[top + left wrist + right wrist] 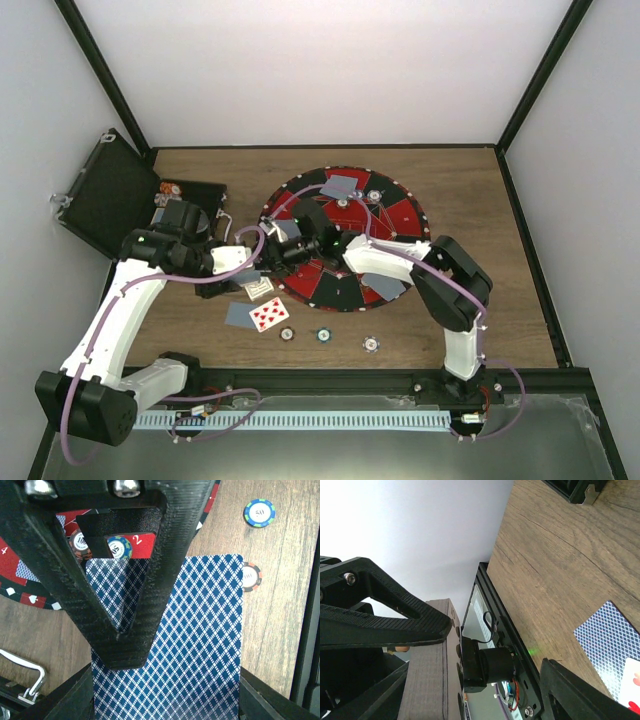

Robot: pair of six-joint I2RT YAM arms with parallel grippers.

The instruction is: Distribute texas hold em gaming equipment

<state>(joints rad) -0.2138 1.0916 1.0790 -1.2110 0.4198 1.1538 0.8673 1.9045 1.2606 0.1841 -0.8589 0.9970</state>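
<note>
Left fingers (125, 630) are apart across the width of a blue-backed card (200, 645), holding it near one end so that most of it juts out unsupported towards the bottom of the left wrist view. Whether it is one card or several I cannot tell. Right fingers (385, 625) stand well apart with nothing clamped. A grey-brown slab (427, 670) sits just beside one of them, and I cannot say what it is.

From above, both sets of fingers crowd together at the left edge of the mat (410, 205), centre-left of the frame. The main risk, I judge, is a knock between the two arms, since there is little room between them. A card gripped by so little could also twist, bow or slide out if it is brushed or moved quickly. If the right fingers take it before the left ones let go, the pull could crease it.

A face-up card (268, 313) and three chips (323, 335) lie on the worktop (480, 200) below the mat, near enough to be swept aside by a low pass.
</note>
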